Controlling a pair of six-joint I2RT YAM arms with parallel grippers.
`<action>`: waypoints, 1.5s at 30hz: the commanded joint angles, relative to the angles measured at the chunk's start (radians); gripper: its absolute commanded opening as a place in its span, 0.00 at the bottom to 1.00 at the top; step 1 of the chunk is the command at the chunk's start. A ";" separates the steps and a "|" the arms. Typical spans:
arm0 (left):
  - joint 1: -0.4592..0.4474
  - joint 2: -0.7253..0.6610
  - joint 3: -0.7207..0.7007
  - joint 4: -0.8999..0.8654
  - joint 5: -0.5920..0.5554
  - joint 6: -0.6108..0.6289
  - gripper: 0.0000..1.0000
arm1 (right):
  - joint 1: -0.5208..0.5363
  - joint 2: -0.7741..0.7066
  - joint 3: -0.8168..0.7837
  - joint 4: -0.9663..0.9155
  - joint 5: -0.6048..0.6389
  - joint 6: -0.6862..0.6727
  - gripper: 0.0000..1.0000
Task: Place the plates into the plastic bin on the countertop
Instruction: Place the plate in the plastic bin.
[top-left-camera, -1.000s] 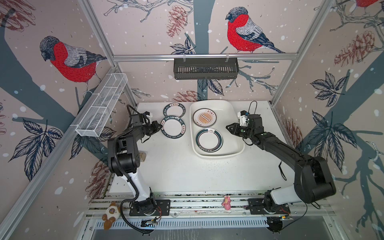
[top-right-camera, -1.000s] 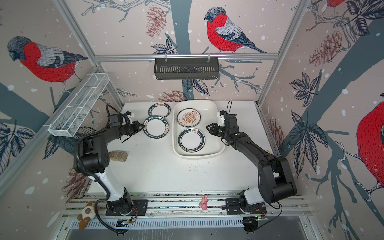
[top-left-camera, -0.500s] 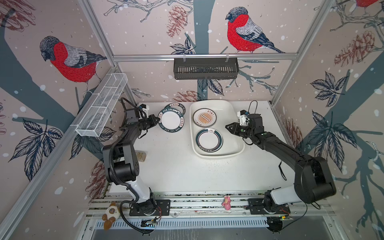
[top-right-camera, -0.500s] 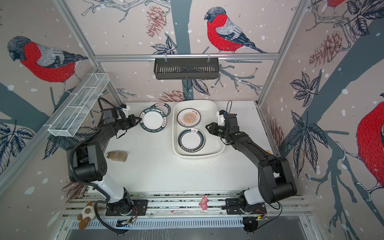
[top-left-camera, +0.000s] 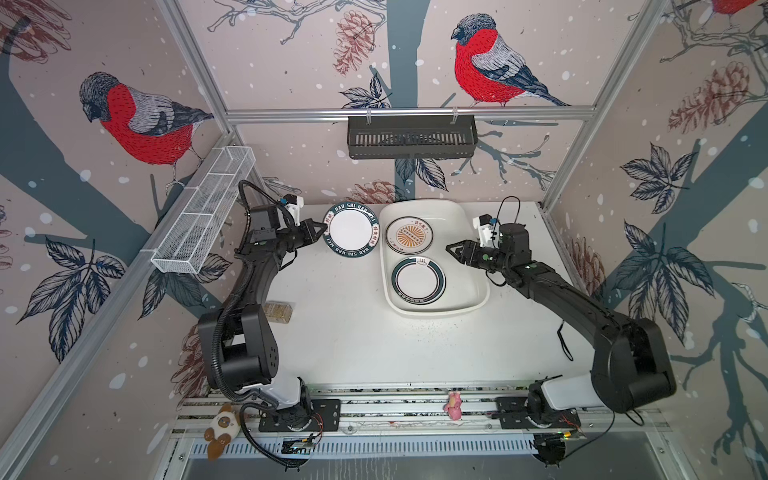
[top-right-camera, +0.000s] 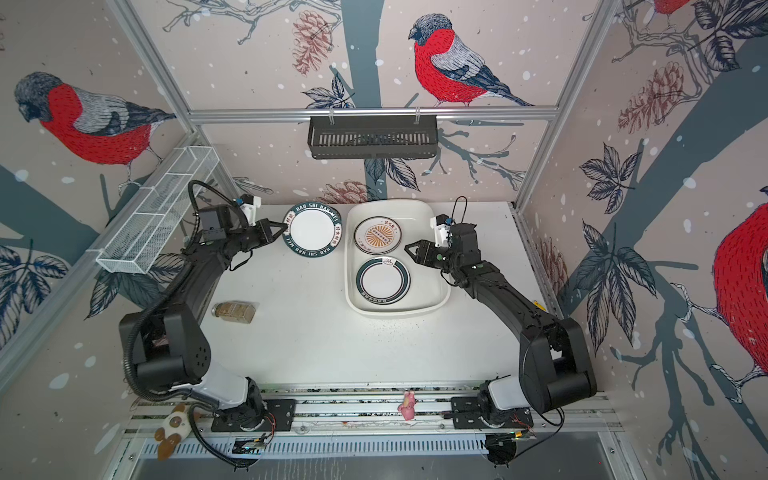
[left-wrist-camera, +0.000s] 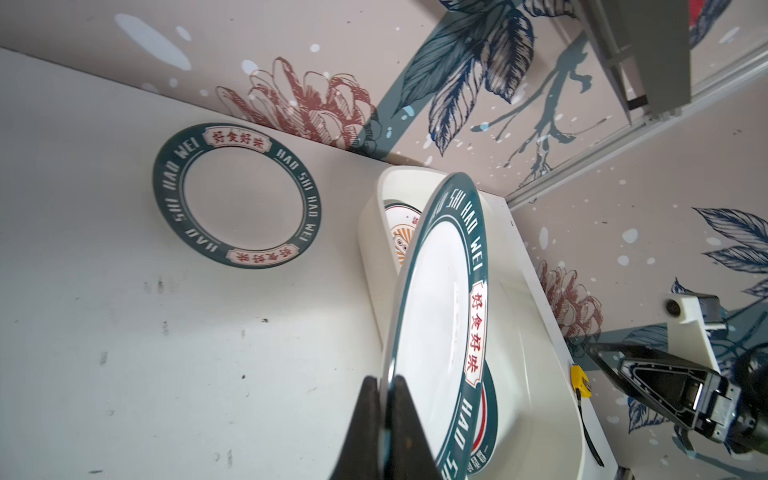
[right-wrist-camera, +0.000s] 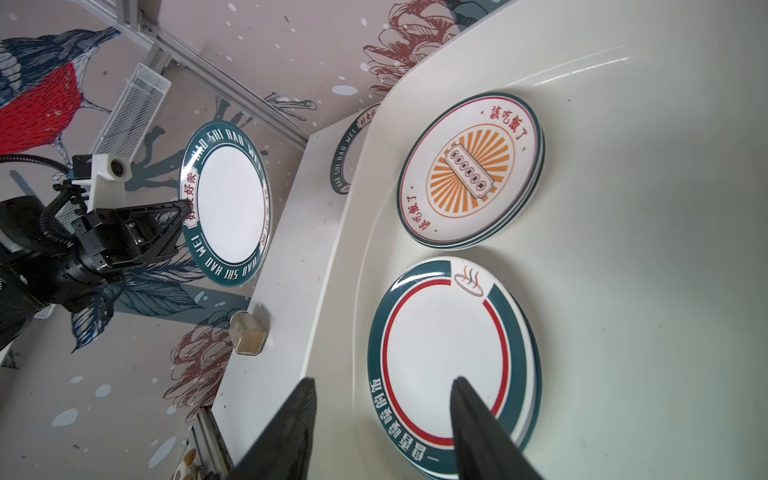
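Held plate (top-left-camera: 351, 230): green-rimmed, raised off the counter (top-left-camera: 353, 332), tilted on edge, just beside the plastic bin (top-left-camera: 461, 286).
Left end effector (left-wrist-camera: 385, 382): clamped on that plate's rim, thin edge pinched between both fingers.
Right end effector (right-wrist-camera: 382, 380): jaws apart, empty, poised over the bin.
Other plate (left-wrist-camera: 237, 195): flat on the counter, near the back wall.
In the bin: sunburst stack (top-left-camera: 409, 236), green-ringed stack (top-left-camera: 419, 280).
Handling: probably rigid, glossy, slippery, chip-prone; rim the only purchase, so liable to swing; best lowered gently.
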 joint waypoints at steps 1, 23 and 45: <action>-0.036 -0.023 0.022 0.008 0.068 0.025 0.00 | 0.015 -0.008 0.019 0.047 -0.084 -0.018 0.60; -0.191 0.016 0.071 0.076 0.150 -0.082 0.00 | 0.165 -0.045 0.095 -0.029 -0.028 -0.139 0.68; -0.259 -0.001 0.075 0.076 0.193 -0.072 0.00 | 0.190 -0.011 0.112 0.039 -0.022 -0.114 0.64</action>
